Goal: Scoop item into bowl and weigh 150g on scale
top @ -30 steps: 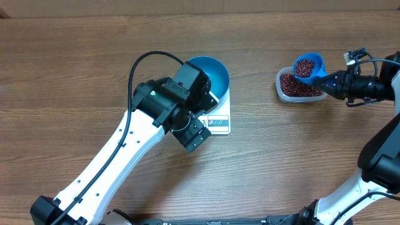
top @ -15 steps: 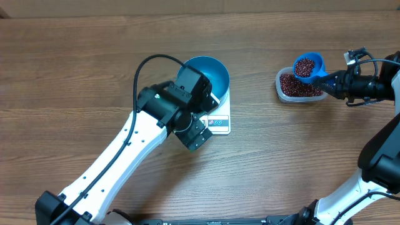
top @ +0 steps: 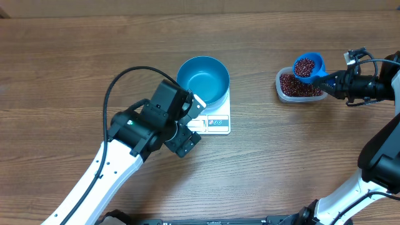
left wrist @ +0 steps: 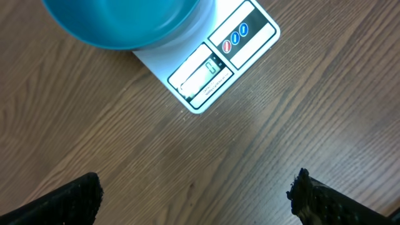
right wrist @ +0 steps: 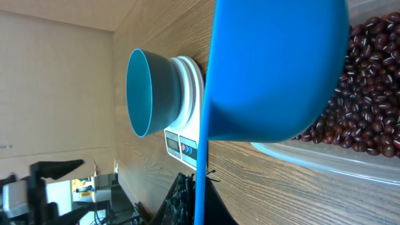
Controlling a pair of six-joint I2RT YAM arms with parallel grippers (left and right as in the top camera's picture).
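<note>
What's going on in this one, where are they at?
The right gripper is shut on the handle of a blue scoop heaped with red-brown beans, holding it over the clear tub that holds the rest of them. The teal bowl sits empty on the white scale; nothing has been poured in yet. The left gripper hangs open beside the scale, holding nothing.

Bare table [top: 256,106] separates bowl [top: 203,81] and tub [top: 279,86]; left arm [top: 140,128] crowds the scale [top: 217,124].
</note>
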